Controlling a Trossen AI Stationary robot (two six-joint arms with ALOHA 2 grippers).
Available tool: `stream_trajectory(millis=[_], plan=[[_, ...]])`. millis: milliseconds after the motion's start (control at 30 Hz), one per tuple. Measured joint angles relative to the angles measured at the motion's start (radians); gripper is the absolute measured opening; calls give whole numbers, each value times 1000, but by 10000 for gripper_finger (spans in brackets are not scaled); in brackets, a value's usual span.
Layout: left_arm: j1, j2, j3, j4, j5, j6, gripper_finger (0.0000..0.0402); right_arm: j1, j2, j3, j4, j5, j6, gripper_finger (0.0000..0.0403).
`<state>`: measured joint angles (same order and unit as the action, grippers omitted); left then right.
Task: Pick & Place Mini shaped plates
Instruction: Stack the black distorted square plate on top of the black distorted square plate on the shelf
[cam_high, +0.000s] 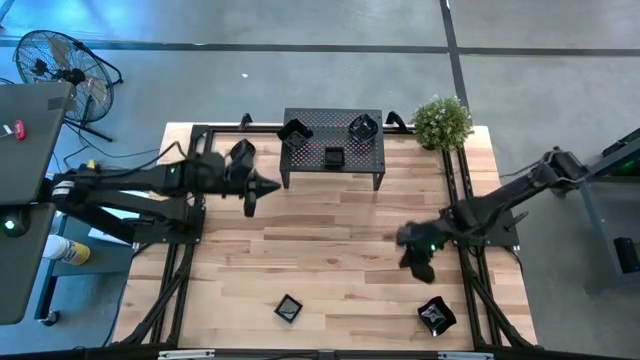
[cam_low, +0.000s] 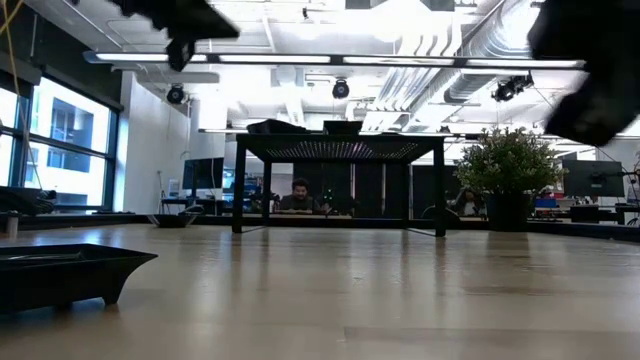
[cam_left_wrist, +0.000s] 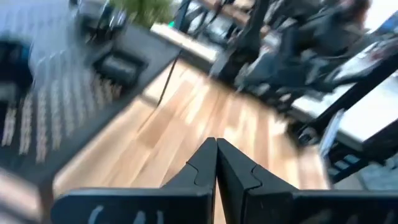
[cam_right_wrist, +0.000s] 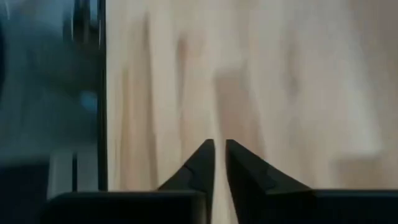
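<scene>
Transit step judged: left gripper pinched closed, empty, beside rack where three plates rest. Right gripper, narrowly parted, empty, must be lowered onto near plate; another plate lies apart.

Two dark jointed arms (matte black throughout), each tool ending in tapered fingers.
</scene>
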<state>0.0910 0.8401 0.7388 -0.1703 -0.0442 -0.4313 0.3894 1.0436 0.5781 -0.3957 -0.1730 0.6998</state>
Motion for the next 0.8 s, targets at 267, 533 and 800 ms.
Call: stream_trajectory(millis=[267,533,800], plan=[[-120,-32,-81,-73,-150,-79,4,246,130,-1,-25,-96,0,121],[-124,-31,-81,-72,-152,-80,4,368,223,-1,-24,-101,-41,129],[-124,-31,-81,-72,-149,-80,4,407,302,-1,-5,-111,-95,98]])
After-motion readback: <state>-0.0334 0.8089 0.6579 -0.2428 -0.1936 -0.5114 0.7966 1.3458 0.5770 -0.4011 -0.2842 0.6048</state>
